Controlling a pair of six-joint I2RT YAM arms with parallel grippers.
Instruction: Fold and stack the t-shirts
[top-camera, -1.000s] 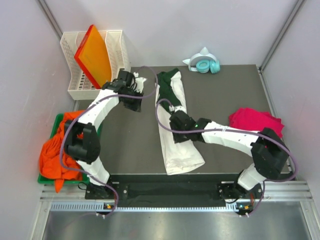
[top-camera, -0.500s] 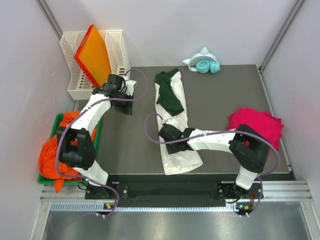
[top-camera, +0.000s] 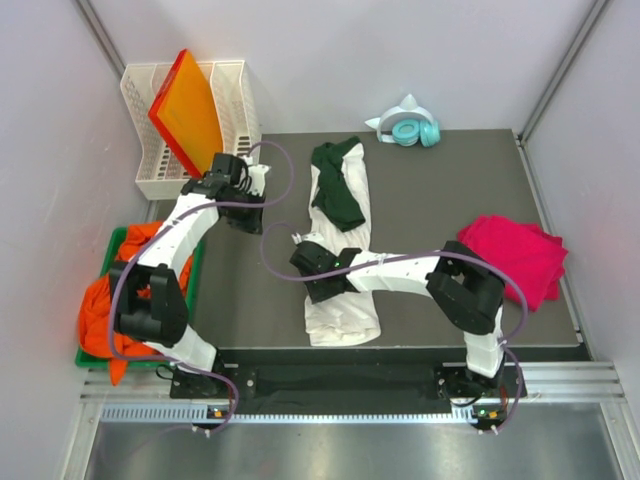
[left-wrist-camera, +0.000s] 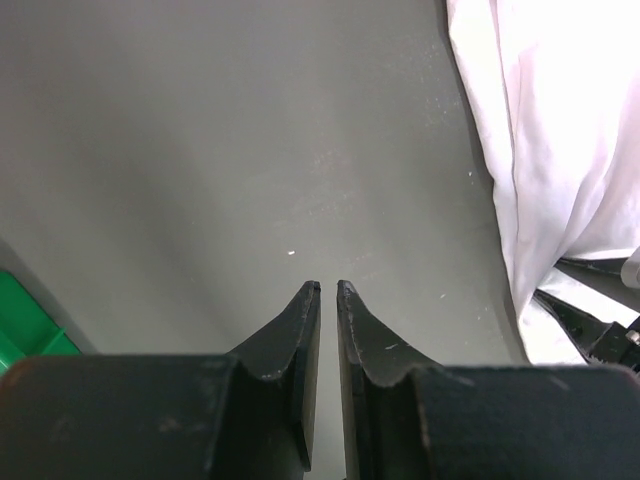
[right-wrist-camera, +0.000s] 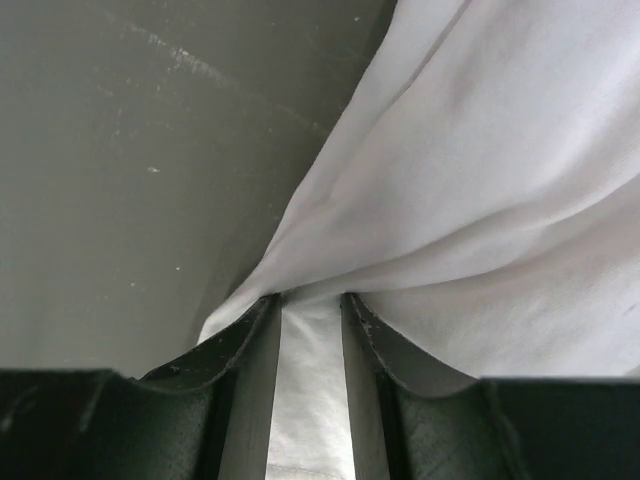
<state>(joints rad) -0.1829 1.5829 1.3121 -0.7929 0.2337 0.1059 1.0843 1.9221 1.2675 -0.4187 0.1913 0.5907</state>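
T-shirt (right-wrist-camera: 480, 180) edge — under right gripper (right-wrist-camera: 310, 298)

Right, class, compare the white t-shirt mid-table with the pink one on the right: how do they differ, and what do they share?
The white t-shirt lies stretched in a long strip; the pink t-shirt sits in a compact pile. The white t-shirt has dark green cloth on its far end; the pink one carries nothing. The right gripper presses on the white t-shirt; no gripper touches the pink one. Both rest on the table.
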